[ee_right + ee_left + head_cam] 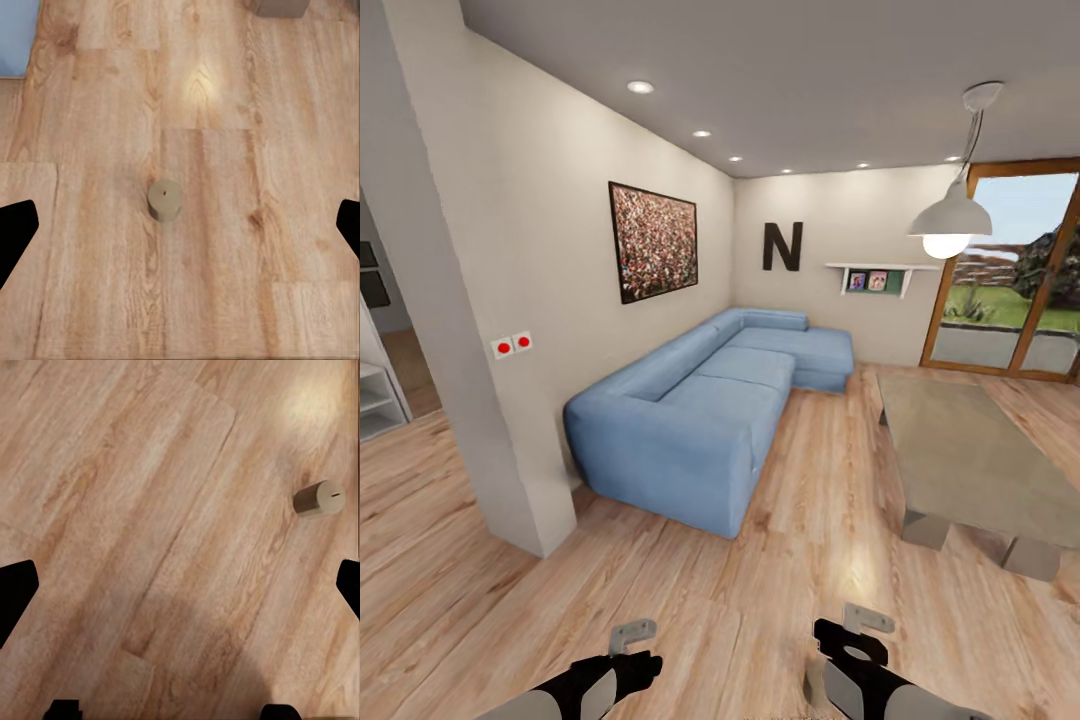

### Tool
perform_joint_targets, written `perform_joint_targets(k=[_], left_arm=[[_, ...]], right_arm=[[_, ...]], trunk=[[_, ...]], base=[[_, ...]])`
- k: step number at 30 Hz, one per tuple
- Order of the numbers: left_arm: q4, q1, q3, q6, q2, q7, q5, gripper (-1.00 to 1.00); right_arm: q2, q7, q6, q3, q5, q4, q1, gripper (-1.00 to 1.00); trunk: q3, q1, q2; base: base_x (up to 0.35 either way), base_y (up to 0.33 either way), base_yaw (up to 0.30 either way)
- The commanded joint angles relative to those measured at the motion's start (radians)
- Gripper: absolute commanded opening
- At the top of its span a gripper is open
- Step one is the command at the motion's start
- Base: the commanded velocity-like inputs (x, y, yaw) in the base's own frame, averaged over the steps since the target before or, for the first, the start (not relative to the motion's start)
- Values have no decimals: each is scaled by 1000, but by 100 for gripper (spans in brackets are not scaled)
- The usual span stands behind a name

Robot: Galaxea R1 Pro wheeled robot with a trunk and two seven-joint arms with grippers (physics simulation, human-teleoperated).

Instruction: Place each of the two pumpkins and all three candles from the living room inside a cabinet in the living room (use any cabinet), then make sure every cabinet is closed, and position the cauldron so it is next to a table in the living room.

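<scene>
Head view looks across a pale wooden plank floor [780, 590] toward a long blue fabric corner sofa [700, 410] on the left and the low coffee table with a translucent grey glass top and grey slanted legs [970, 455] on the right, with both dark forearms low in the foreground. The left gripper [632, 640] and right gripper [857, 625] both hold nothing; in each wrist view the black fingertips sit far apart at the picture's edges, so both stand wide open. One short stubby grey-beige candle [165, 200] stands upright on the bare planks, almost centred between the right fingers, and the same candle appears off to one side in the left wrist view [319, 499]. The step in hand looks like picking up this candle, and the right arm seems better placed: it should descend straight, keep the cylinder centred, and close on its sides without tipping it. The floor around the candle is open, with the sofa corner [19, 37] and a table leg [277, 6] well apart from it.
</scene>
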Motion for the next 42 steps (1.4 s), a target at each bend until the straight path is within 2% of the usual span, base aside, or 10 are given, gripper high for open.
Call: perform_joint_targets(k=[1, 42], left_arm=[[-2, 0, 9, 6, 0, -1, -10, 100], [-2, 0, 9, 6, 0, -2, -10, 100]], right_arm=[[0, -3, -4, 8, -11, 1, -1, 100], [1, -3, -2, 9, -12, 8, -1, 100]], trunk=[[-3, 0, -2], [-57, 0, -2]], base=[[0, 0, -230], [1, 0, -123]])
